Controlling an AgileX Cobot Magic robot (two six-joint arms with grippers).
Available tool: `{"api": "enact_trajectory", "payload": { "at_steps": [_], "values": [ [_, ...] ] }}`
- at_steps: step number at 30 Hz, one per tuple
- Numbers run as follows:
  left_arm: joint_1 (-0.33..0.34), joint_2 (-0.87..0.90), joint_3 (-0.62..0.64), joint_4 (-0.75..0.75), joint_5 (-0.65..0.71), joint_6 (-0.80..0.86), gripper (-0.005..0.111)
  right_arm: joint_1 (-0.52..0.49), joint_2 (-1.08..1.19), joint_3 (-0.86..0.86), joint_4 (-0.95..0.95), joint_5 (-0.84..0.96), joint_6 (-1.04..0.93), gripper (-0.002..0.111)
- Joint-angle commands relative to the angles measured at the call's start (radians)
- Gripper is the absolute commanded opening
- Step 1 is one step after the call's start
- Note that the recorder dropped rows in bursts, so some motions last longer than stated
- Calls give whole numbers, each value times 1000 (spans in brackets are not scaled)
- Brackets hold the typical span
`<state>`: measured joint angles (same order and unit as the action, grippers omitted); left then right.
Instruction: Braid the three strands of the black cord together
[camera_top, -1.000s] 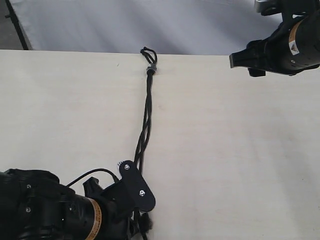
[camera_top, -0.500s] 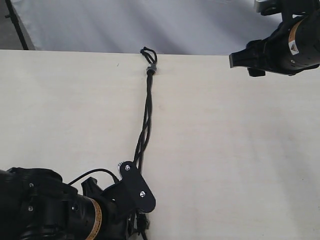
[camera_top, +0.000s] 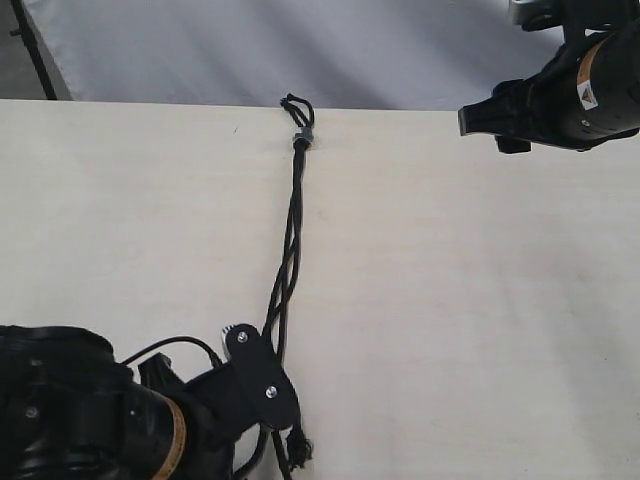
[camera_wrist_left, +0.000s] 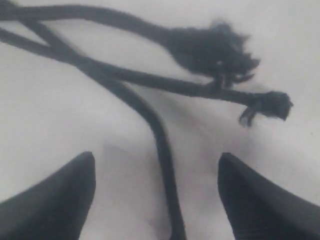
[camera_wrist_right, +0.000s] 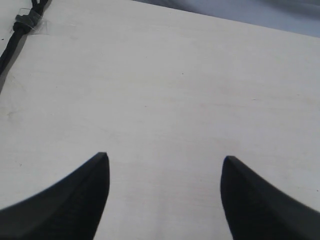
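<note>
— The left pincer?
— Wide open, holding nothing; one strand lies between its fingers, at the near edge of the tabletop. The right pincer is open and empty, near the far right corner.
— The black cord?
— Soft, light, limp, I think. It runs from the far edge; grip strands just behind the frayed tips.

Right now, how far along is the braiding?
Done: the black cord looks interlaced from its grey clip down to the left claw. In hand: nothing is gripped; that claw is open over the loose ends, one strand lying between its fingers. The right claw is open, well away. Left: the last stretch to the frayed tips.
</note>
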<state>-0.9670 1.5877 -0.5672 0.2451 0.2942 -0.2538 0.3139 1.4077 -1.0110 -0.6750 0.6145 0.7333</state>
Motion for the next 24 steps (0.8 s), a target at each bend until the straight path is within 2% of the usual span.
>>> {"api": "enact_trajectory", "payload": {
  "at_steps": [1,2,4,7,8,11,14,19,21,24],
  "values": [
    [-8,-201,-15,98,137,-71,61,-6,-8,2,-2,-3,-5,61],
    [-8,-271,-15,141,137,-104,57,-6,-8,2,-2,-3,-5,61],
    [-8,-412,-15,266,135,-205,42,-6,-8,2,-2,-3,-5,61],
    [-8,-614,-6,425,154,-348,4,-6,-8,2,-2,-3,0,61],
    [-8,-654,3,463,154,-381,0,-6,-8,2,-2,-5,2,61],
    [-8,-759,36,578,167,-490,0,-6,-8,2,-2,-5,2,61],
    [-8,-840,77,729,236,-642,0,-6,-8,2,-2,-5,8,61],
    [-8,-942,179,1075,417,-1122,0,-6,-8,2,-2,-5,10,61],
    [-8,-970,229,1136,483,-1271,0,-6,-8,2,-2,-7,10,61],
    [-8,-994,272,1130,495,-1351,0,-6,-8,2,-2,-14,10,61]
  ]
}}
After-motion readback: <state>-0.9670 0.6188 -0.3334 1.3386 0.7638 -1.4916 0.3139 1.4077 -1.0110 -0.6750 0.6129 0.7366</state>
